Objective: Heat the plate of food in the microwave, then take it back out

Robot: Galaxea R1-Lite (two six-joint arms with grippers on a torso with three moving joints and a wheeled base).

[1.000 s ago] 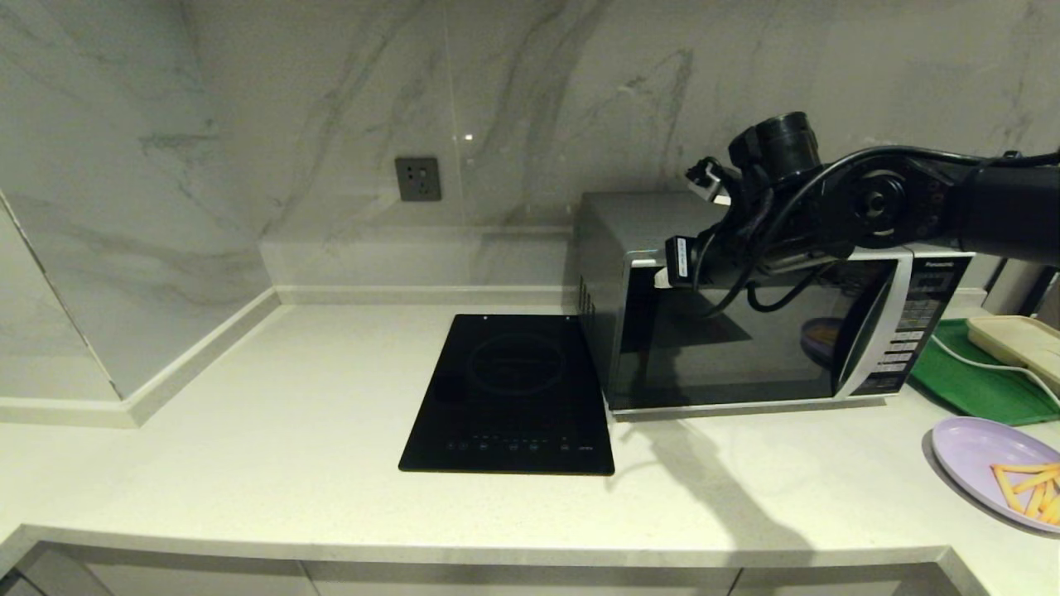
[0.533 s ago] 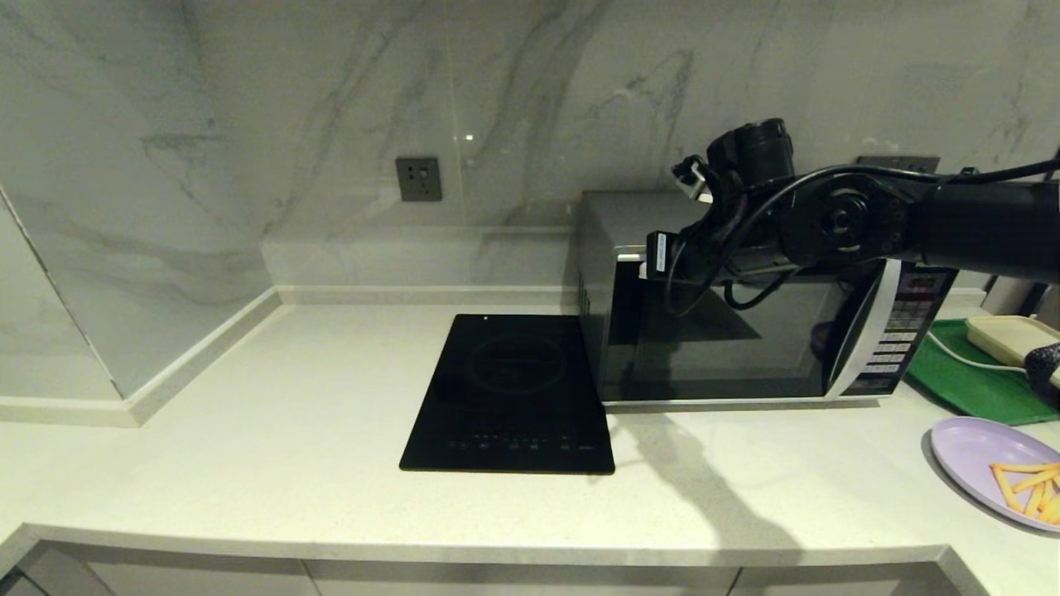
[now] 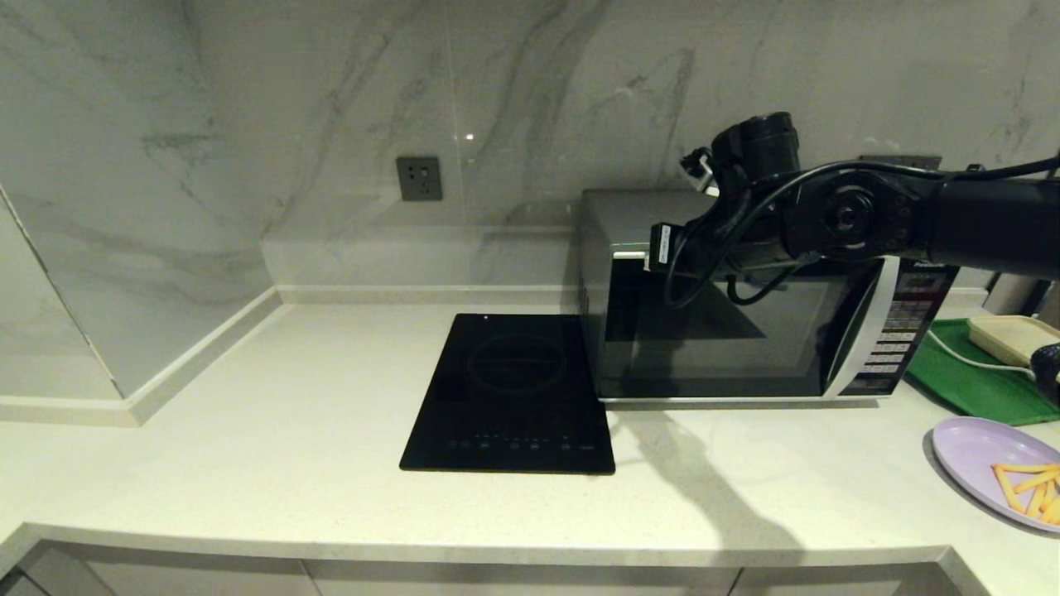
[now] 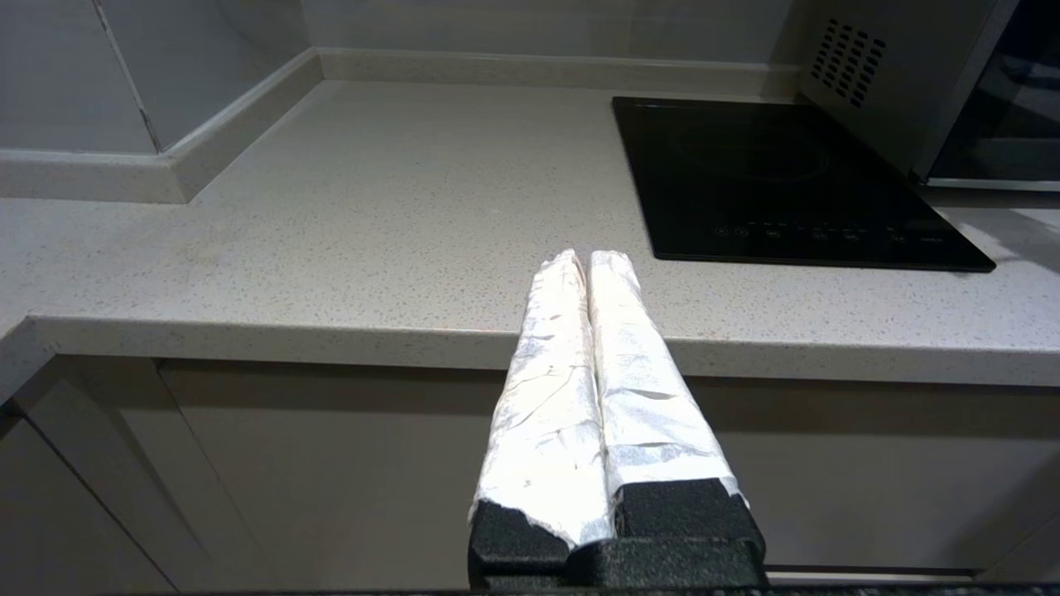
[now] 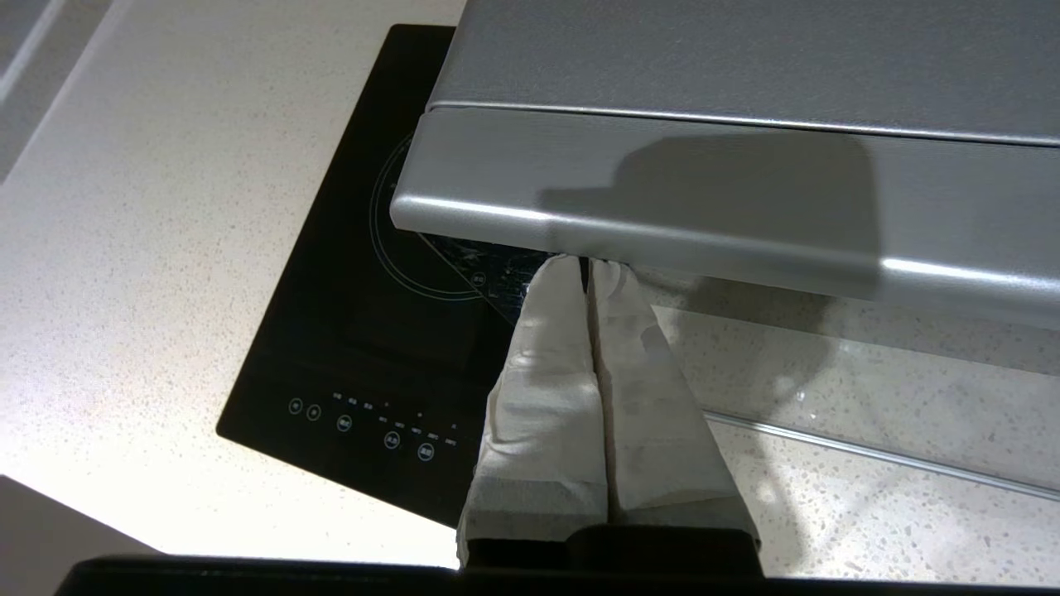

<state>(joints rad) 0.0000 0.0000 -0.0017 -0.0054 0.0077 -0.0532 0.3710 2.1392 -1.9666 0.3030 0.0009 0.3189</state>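
The silver-grey microwave [image 3: 745, 339] stands at the back right of the counter, its dark glass door shut or nearly so. My right arm reaches across its front from the right. In the right wrist view my right gripper [image 5: 588, 263] is shut and empty, its taped fingertips against the top edge of the microwave [image 5: 662, 215] door, towards its hinge side. The lavender plate of food [image 3: 990, 468] with orange-yellow sticks lies on the counter at the front right, outside the microwave. My left gripper [image 4: 588, 255] is shut and empty, parked well above counter height before the counter's front edge.
A flat black cooktop [image 3: 509, 389] lies just left of the microwave. Right of it lies a green tray [image 3: 969, 385] carrying a beige tray [image 3: 1014, 335] and a white cable. A marble wall with a socket [image 3: 417, 179] backs the counter.
The microwave door has swung from slightly ajar towards the body. My right arm moved left and back with it, fingertips staying at the door's top edge.
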